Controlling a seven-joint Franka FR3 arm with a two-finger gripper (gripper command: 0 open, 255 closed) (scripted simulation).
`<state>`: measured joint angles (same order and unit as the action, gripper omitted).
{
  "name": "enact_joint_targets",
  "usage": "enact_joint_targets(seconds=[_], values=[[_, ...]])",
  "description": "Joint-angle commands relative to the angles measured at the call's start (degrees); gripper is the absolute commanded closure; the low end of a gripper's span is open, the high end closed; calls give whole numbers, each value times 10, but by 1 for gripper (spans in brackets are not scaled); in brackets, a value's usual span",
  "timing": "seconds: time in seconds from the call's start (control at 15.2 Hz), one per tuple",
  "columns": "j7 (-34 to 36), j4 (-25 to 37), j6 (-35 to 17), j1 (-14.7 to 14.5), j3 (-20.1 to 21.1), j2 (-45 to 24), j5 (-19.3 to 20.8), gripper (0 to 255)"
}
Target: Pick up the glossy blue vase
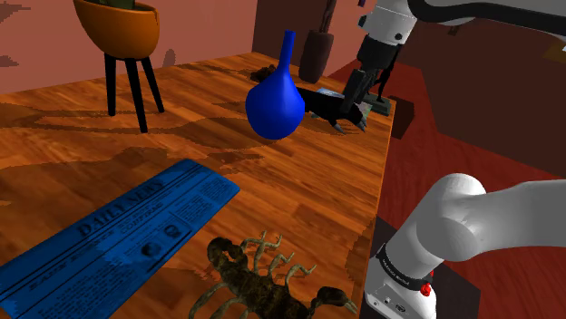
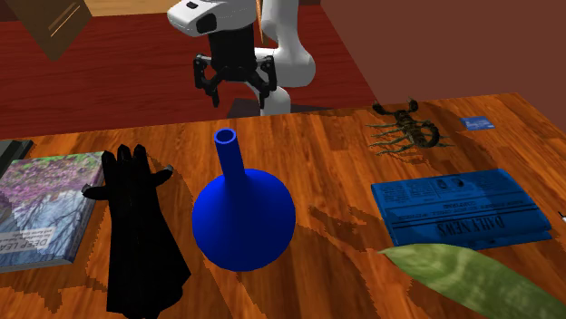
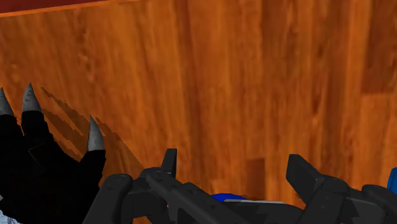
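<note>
The glossy blue vase [image 1: 275,101] [image 2: 243,216] stands upright on the wooden table [image 1: 299,195], round-bellied with a long thin neck. My black gripper [image 1: 359,94] [image 2: 239,83] hangs open in the air to the right of the vase's neck in the shoulder view. Seen from the second exterior view, it is beyond the vase, over the table's far edge. Nothing is between the fingers. In the wrist view the open gripper [image 3: 236,170] looks down at bare wood, and a sliver of the blue vase [image 3: 228,197] shows low between the fingers.
A black clawed glove [image 1: 328,105] [image 2: 136,227] [image 3: 38,168] lies right beside the vase. Also on the table are a blue newspaper [image 1: 118,236] [image 2: 458,210], a scorpion figure [image 1: 263,283] [image 2: 408,127] and a book [image 2: 45,204]. An orange planter [image 1: 118,27] stands on black legs.
</note>
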<state>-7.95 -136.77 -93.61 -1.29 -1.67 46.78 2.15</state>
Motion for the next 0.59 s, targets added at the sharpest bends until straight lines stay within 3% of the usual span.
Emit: enact_joint_targets(seconds=[0.0, 0.53], values=[[0, 0, 0, 0, 0, 0, 0, 0], [26, 244, 81, -7, 20, -207, -15, 0]])
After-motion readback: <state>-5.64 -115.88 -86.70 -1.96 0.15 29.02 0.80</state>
